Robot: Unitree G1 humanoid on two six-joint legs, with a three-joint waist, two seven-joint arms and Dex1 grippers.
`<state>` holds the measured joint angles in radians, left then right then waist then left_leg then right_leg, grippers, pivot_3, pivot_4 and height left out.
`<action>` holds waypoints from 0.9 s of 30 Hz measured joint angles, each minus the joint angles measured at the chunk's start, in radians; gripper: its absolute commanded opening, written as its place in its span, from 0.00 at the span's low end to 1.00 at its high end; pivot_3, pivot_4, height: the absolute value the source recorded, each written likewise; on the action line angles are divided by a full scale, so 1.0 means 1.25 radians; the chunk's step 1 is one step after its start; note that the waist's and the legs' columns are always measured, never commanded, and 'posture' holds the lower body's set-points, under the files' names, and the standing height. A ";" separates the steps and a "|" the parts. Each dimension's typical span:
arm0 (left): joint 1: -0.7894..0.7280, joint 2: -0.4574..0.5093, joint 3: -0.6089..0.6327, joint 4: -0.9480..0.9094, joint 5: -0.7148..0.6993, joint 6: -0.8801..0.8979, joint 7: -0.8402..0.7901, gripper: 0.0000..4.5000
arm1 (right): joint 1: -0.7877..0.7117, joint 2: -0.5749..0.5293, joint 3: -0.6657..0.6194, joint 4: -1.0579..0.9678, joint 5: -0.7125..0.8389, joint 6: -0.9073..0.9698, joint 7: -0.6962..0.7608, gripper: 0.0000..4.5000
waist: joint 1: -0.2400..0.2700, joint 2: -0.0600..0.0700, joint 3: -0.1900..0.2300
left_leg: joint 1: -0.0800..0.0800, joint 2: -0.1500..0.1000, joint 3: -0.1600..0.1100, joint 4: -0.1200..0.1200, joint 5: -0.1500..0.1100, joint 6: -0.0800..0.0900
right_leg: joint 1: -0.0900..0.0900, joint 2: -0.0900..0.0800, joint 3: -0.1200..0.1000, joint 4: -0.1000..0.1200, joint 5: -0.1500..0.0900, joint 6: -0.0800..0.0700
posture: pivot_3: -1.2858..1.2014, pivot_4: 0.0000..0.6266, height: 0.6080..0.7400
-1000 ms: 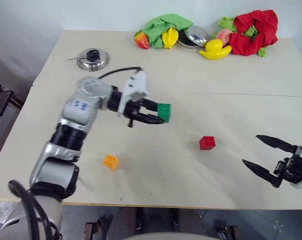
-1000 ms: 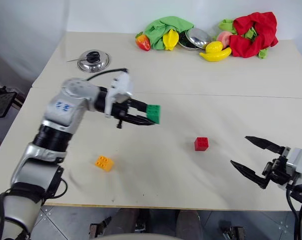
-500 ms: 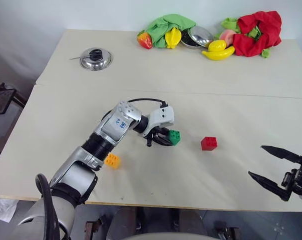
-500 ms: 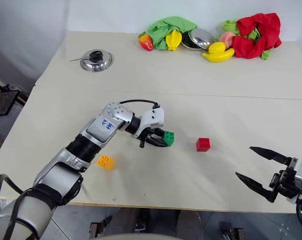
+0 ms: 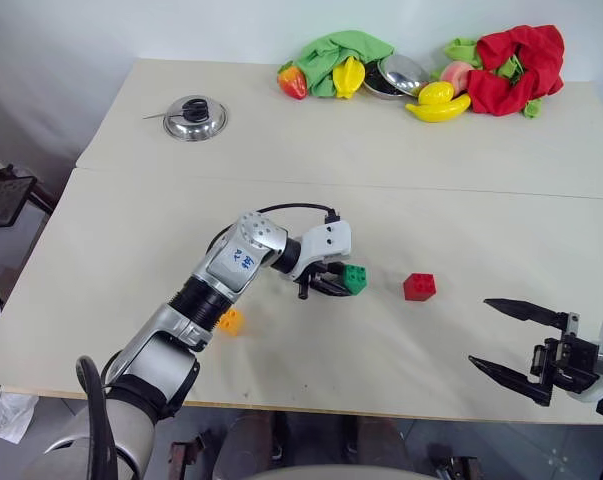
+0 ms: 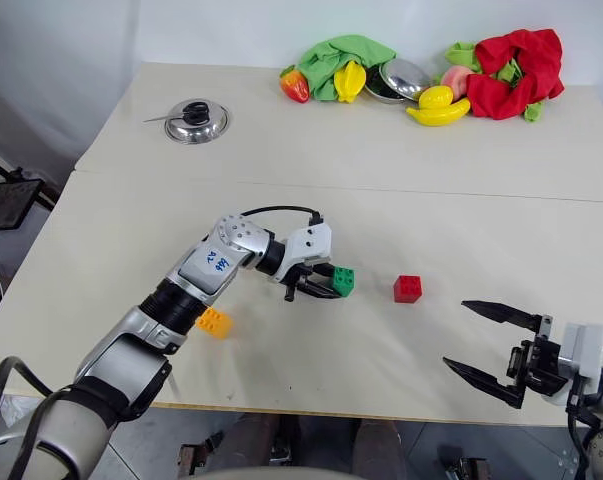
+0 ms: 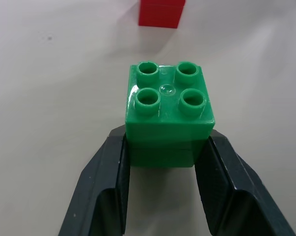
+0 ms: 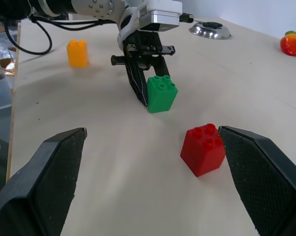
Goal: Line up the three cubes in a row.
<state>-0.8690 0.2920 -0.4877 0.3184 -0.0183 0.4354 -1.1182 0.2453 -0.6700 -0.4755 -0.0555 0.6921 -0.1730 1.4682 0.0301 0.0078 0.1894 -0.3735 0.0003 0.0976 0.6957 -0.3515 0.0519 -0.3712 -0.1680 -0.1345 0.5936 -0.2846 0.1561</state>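
Left gripper (image 5: 343, 283): head views, clamped on the green cube (image 5: 354, 279), low at the tabletop; whether the cube's base touches the table (image 5: 281, 180) cannot be told. Red cube (image 5: 418, 286) lies near, to the robot's right of the green, a clear gap between; orange-yellow cube (image 5: 230, 320) sits well apart on the other side, closer to the robot, half behind the left forearm. Right gripper (image 5: 516, 344): spread wide, holding nothing, hovering near the table's front edge, nearer the red cube than the orange-yellow. Left wrist view: both fingers (image 7: 103, 189) press the green cube's flanks, studs upward; red cube straight ahead along the gripper's line. Right wrist view: red cube stands between the wide fingers' line of sight, green just beyond, orange-yellow farthest. Judgement: row axis runs green to red; the orange-yellow cube is the one out of line.
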 measured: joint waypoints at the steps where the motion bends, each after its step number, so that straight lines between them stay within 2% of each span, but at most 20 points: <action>1: 0.001 0.001 0.000 0.000 0.000 -0.001 0.000 0.49 | -0.003 0.000 0.000 0.000 0.000 0.000 0.000 1.00 | 0.000 0.000 0.000 | 0.000 0.000 0.000 0.000 0.000 0.000 | 0.000 0.000 0.000 0.000 0.000 0.000 | 0.52 0.24 1.00; 8: 0.007 -0.002 0.012 0.004 0.003 -0.020 0.005 0.95 | -0.020 0.000 0.015 0.000 0.000 0.001 -0.001 1.00 | -0.002 0.000 0.000 | -0.001 0.000 0.000 0.001 0.000 0.000 | 0.000 0.000 0.000 0.001 0.000 0.000 | 0.52 0.24 1.00; 15: -0.020 0.015 0.047 -0.029 -0.017 -0.018 -0.029 0.95 | -0.039 0.000 0.029 0.023 0.000 0.003 0.006 1.00 | -0.003 0.000 0.000 | -0.001 0.000 0.000 0.001 0.000 0.000 | -0.001 0.000 0.000 0.001 0.000 0.000 | 0.52 0.24 1.00; 19: -0.044 0.037 0.129 -0.061 -0.120 -0.019 -0.115 0.95 | -0.060 0.000 0.031 0.025 0.000 0.006 0.010 1.00 | -0.004 0.000 0.000 | -0.001 0.001 0.000 0.002 0.000 0.000 | -0.001 0.000 0.000 0.001 0.000 0.000 | 0.52 0.24 1.00; 23: -0.057 0.126 0.242 -0.067 -0.235 -0.059 -0.246 0.95 | -0.074 -0.006 0.040 0.025 0.004 0.035 0.016 1.00 | -0.010 0.001 0.000 | -0.001 0.001 0.000 0.002 0.000 0.000 | -0.002 0.001 0.000 0.002 0.000 0.000 | 0.52 0.24 1.00; 27: 0.003 0.235 0.342 -0.053 -0.295 -0.074 -0.300 0.98 | -0.121 -0.022 0.066 0.009 0.038 0.108 0.015 1.00 | -0.021 0.001 0.000 | -0.001 0.001 0.001 0.002 0.000 0.000 | -0.002 0.001 0.001 0.003 0.000 0.000 | 0.52 0.24 1.00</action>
<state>-0.8657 0.5861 -0.0601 0.2523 -0.3868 0.3433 -1.4935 0.0942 -0.6978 -0.3934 -0.0447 0.7397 -0.0374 1.4864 0.0043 0.0093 0.1892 -0.3742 0.0021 0.0984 0.6983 -0.3514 0.0517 -0.3735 -0.1671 -0.1339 0.5979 -0.2846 0.1560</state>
